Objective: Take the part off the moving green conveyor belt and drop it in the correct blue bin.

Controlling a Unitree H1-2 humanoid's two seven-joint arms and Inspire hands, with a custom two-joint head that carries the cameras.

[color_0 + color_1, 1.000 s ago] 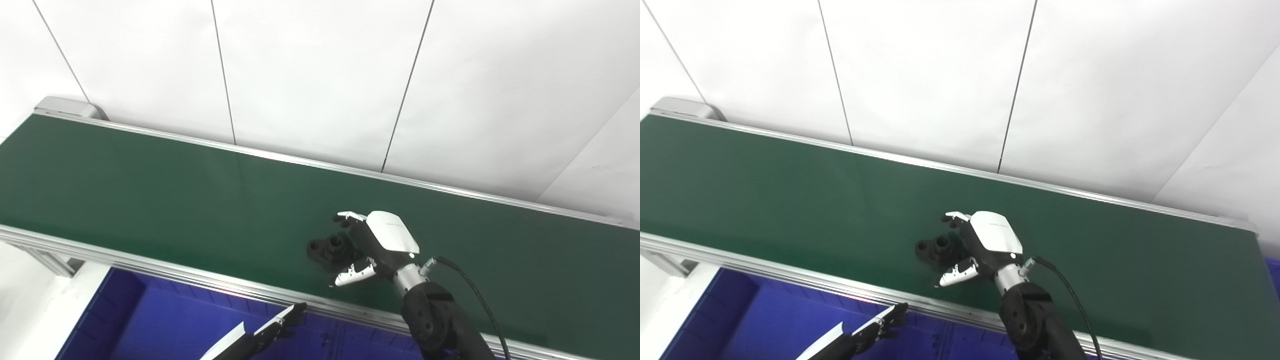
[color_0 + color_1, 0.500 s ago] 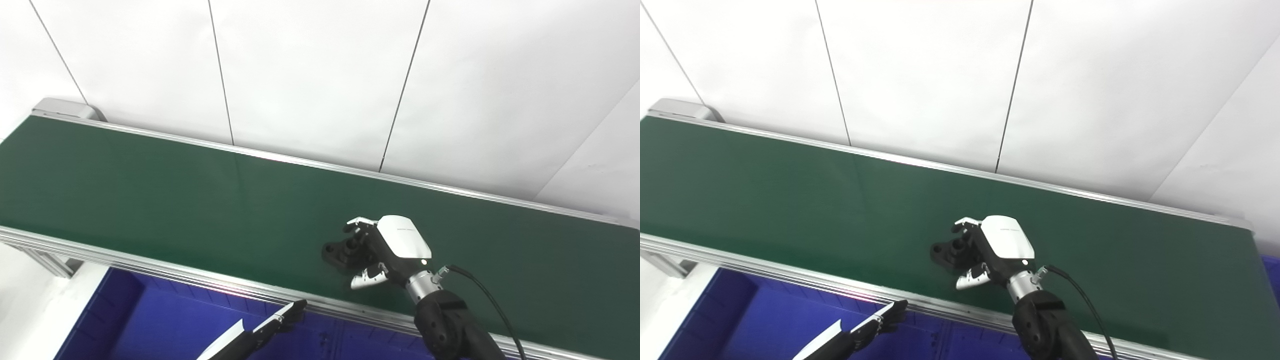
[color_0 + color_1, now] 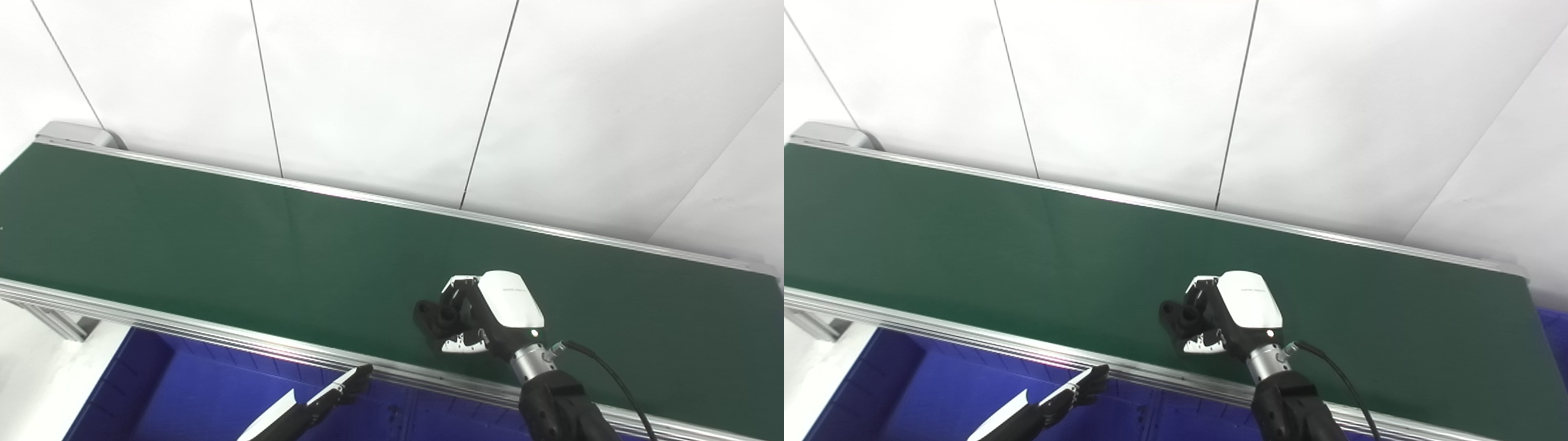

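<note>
A black part (image 3: 430, 316) with round bosses lies on the green conveyor belt (image 3: 184, 245), near its front edge. My right hand (image 3: 484, 312) has its fingers and thumb curled around the part's right side; it shows the same in the right eye view (image 3: 1228, 312). The part (image 3: 1176, 316) still touches the belt. My left hand (image 3: 334, 395) hovers low over the blue bin (image 3: 184, 398) with fingers straight, holding nothing. Only its fingertips and part of its back are in view.
The belt's silver front rail (image 3: 184, 331) runs between the belt and the blue bin below. A corner of a second blue bin (image 3: 1557, 331) shows at the far right. A white panelled wall (image 3: 392, 92) stands behind the belt.
The part has ridden the belt to the right and my right hand has followed it, closing its fingers and thumb around it. The camera has shifted slightly. The left hand has stayed put.
</note>
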